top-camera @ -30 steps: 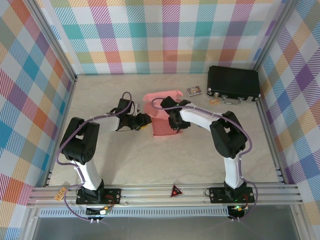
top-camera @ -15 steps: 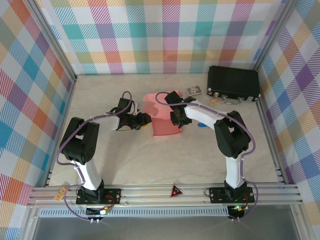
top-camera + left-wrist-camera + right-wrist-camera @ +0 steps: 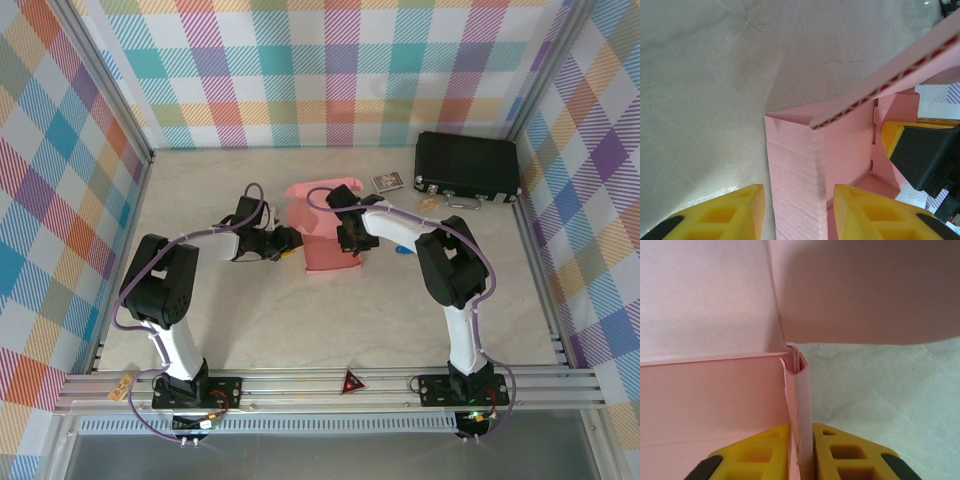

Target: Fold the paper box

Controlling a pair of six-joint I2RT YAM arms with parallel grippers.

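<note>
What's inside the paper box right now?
Visible in the paper box: bare pink floor, plus one finger each of the left pincer and right pincer, which straddle its side walls. A raised flap and the right arm hide the far end.

Your top camera sits high behind the near edge, looking down and forward over the whole table [image 3: 300, 320]. Your two wrist cameras look along their arms, very close on the paper box [image 3: 322, 255], which all three views share.
</note>
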